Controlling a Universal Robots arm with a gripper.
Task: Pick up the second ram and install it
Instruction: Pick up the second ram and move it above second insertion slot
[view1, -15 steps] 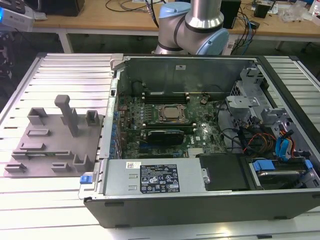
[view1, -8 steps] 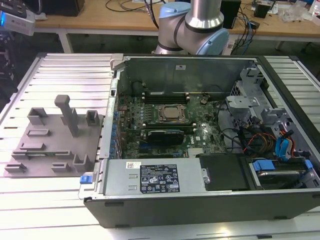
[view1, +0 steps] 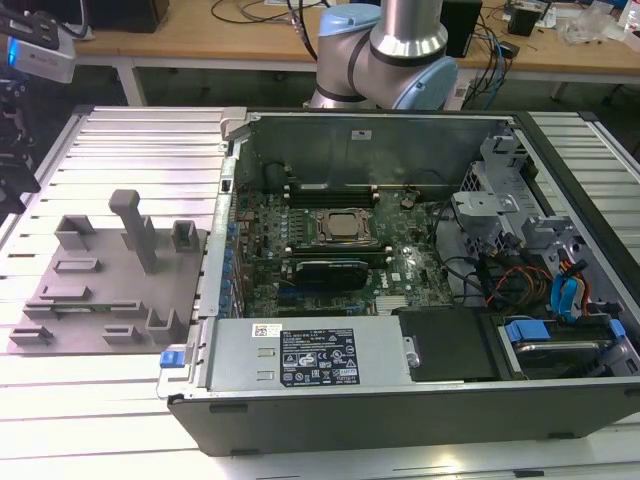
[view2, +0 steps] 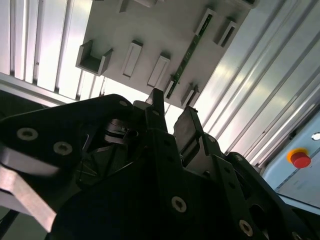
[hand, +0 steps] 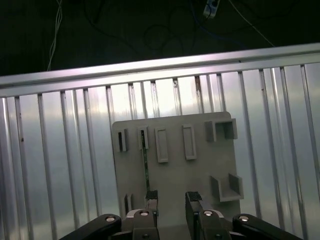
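- Gripper (hand: 172, 200) with jaws parted and nothing between them, hanging above the grey holder tray (hand: 200, 175) in the first wrist view.
- Dark, blunt fingertips (hand: 151, 196) at the tray's near edge, one lined up with the near end of the second ram (hand: 145, 162); contact impossible to judge from this angle.
- Second ram a slim green stick, standing on edge in the tray's narrow slots and running lengthwise between two slot pairs.
- In the second wrist view, gripper (view2: 172, 102) again spread and empty, with the second ram (view2: 189, 55) beyond it, seated in the tray (view2: 150, 25) and apart from the fingers.
- Tray flat on a slatted metal table (hand: 60, 150).
- In the exterior view, tray (view1: 95, 285) on the table (view1: 130, 150) toward the exterior view's left, just beside an open computer case (view1: 400, 420).
- Green motherboard (view1: 330, 290) on the case floor, robot arm (view1: 385, 50) rising behind the case.
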